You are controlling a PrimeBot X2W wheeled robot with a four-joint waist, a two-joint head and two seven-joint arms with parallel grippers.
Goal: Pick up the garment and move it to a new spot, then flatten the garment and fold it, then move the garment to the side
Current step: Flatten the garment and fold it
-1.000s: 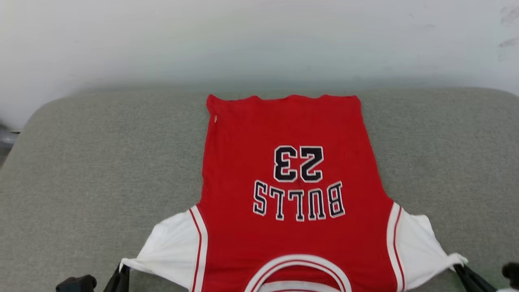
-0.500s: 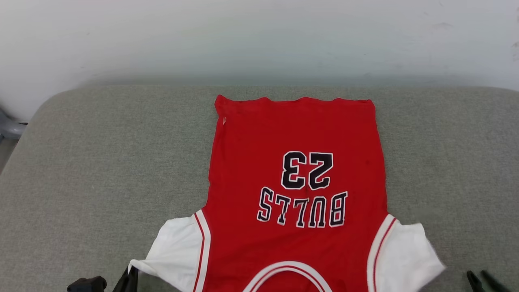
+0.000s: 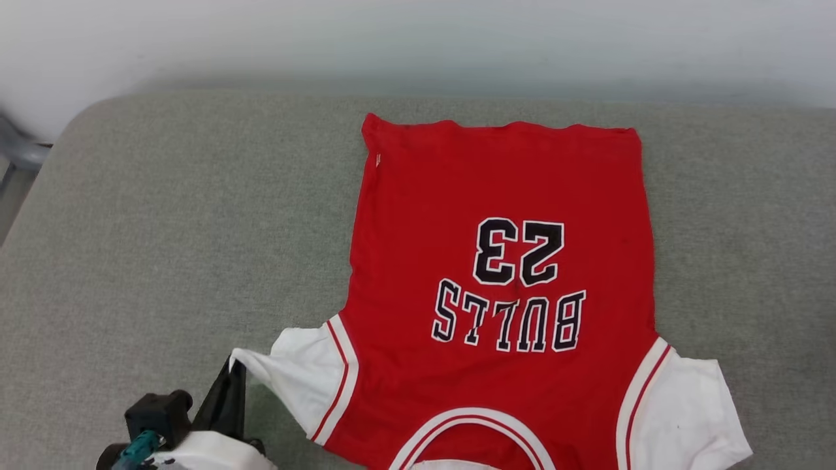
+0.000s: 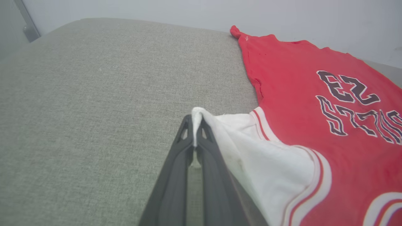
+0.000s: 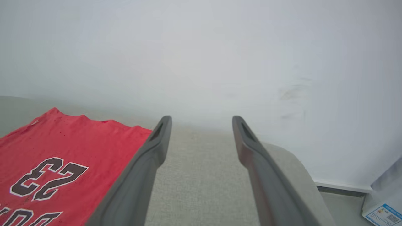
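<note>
Lower left of the head view: the left gripper (image 3: pixel 230 375) is clamped on the white sleeve tip of the garment (image 3: pixel 503 261), so the sleeve's drawn into a little point. The garment itself lies flat, print up, on the grey cushion (image 3: pixel 163 228), center to right of frame, with the collar at the bottom edge. In the right wrist view the right gripper (image 5: pixel 201 122) is spread wide with nothing between its fingers.

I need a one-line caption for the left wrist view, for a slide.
Left tool shut on the white sleeve of the red garment, which lies on a grey cushion.
</note>
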